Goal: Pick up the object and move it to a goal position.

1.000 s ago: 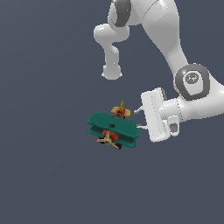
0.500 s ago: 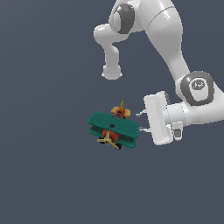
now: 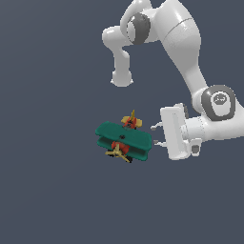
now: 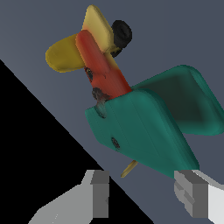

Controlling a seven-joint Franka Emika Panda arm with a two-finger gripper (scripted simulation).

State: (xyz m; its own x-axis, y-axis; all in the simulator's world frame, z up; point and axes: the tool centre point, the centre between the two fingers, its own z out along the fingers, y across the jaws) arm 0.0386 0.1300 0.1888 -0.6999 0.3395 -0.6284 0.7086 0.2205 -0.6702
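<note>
The object is a small toy biplane (image 3: 124, 139) with teal wings, a red body, a yellow tail and a yellow propeller, lying on the dark grey floor. My gripper (image 3: 156, 135) is on the exterior view's right of it, turned sideways, fingers pointing at the wing tips and a short gap away. In the wrist view the biplane (image 4: 144, 118) fills the frame, its tail (image 4: 83, 41) far from me and a black wheel (image 4: 121, 33) beside it. Both fingertips (image 4: 100, 192) stand wide apart with nothing between them; the gripper (image 4: 146, 194) is open.
The arm's white links arch over the scene at the exterior view's upper right, with a rounded link end (image 3: 122, 76) hanging above the plane. Plain dark grey floor (image 3: 47, 181) surrounds everything.
The gripper has drawn back a little toward the exterior view's right, away from the wing tips. The biplane has stayed where it was.
</note>
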